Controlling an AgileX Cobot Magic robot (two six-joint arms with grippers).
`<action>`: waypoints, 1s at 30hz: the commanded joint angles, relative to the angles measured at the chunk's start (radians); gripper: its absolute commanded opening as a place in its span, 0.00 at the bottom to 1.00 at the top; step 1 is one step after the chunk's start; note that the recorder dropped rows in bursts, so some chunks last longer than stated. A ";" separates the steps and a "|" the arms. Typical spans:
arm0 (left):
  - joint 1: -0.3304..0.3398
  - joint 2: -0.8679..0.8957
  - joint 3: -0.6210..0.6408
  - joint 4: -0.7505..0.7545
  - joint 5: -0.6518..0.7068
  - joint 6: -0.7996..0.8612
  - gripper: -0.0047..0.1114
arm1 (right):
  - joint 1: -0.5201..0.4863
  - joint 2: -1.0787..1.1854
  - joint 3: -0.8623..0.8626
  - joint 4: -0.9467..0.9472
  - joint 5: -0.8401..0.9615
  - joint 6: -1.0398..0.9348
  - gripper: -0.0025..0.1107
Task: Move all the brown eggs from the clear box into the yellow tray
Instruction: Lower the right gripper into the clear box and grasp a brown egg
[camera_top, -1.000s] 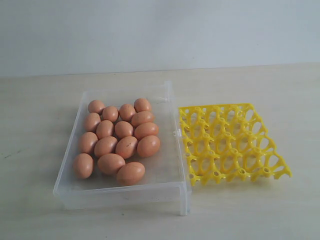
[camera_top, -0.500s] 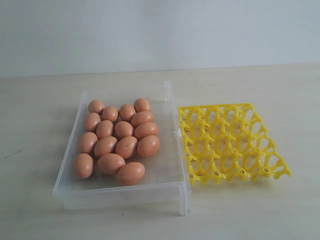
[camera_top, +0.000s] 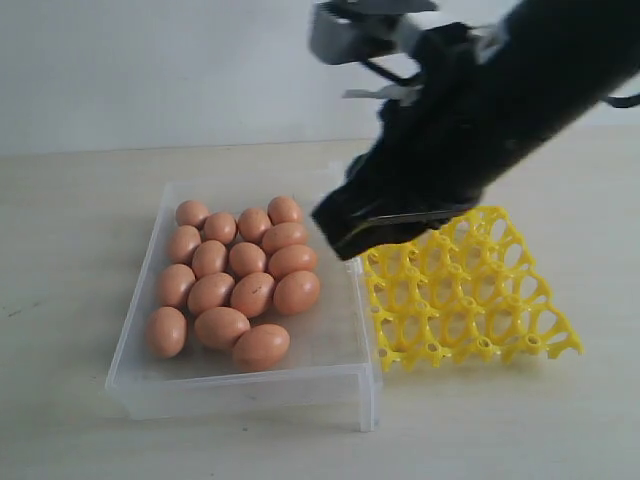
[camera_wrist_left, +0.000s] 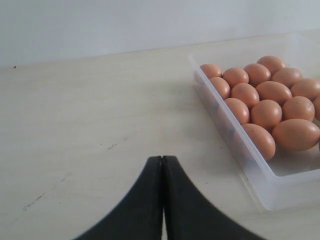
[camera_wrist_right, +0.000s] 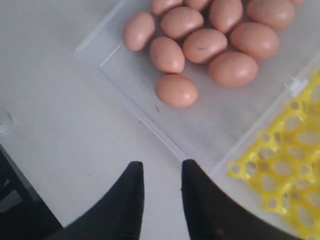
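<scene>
Now that the right arm (camera_top: 470, 120) has entered above the clear box (camera_top: 345, 345), fingers (camera_wrist_right: 132, 187) narrowly parted and empty, all brown eggs (camera_top: 235, 280) still await the yellow tray (camera_top: 460, 300).

Pale worktop (camera_top: 80, 220) before a plain light wall. Near the middle, a clear box (camera_top: 345, 330), shallow and low-walled, with a small clasp on the right wall. Inside, sixteen brown eggs (camera_top: 235, 280), on their sides, packed close together in the left part of the box in rough rows. Just beside the box's right wall, a yellow tray (camera_top: 470, 305), flat on the worktop and slightly skewed. Above both, a black right arm (camera_top: 480, 110), blurred, slanting down from the upper right, with the lower end over the box's right wall and in front of the tray's far left corner. Grey fitting at the arm's upper end, against the wall.
</scene>
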 joint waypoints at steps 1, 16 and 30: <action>-0.004 -0.006 -0.004 -0.003 -0.010 -0.003 0.04 | 0.089 0.187 -0.171 -0.064 0.022 0.081 0.42; -0.004 -0.006 -0.004 -0.003 -0.010 -0.003 0.04 | 0.210 0.713 -0.653 -0.175 0.108 0.088 0.46; -0.004 -0.006 -0.004 -0.003 -0.010 -0.003 0.04 | 0.221 0.809 -0.707 -0.346 0.065 -0.137 0.56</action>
